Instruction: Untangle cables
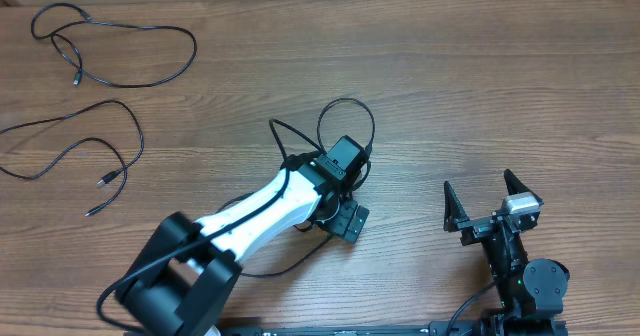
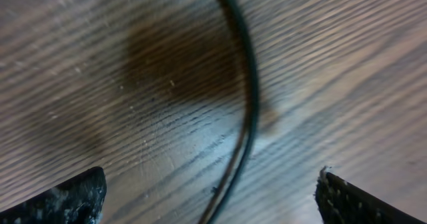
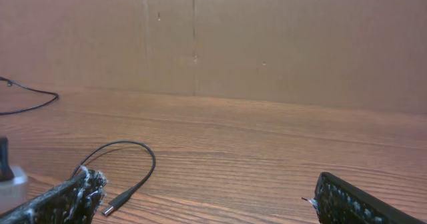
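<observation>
1. Overhead view puts your left gripper (image 1: 345,188) directly above the thin black cable with the small loop (image 1: 347,101) at the middle of the brown wood-grain tabletop (image 1: 500,76). The loop shows beyond the wrist.
2. Left wrist view shows the jaws spread wide and holding nothing. That cable lies flat on the wood between them, its run crossing their closing line.
3. Your right gripper (image 1: 480,191) sits well apart to the right, jaws likewise apart and empty. Its camera sees the loop and a plug end off to its left, so the left arm is much the nearer.
4. Two more thin black cables, the upper one (image 1: 190,41) and the lower one (image 1: 110,102), lie loose at far left, clear of the middle one.
5. Nothing appears to block a straight descent and pinch.
</observation>
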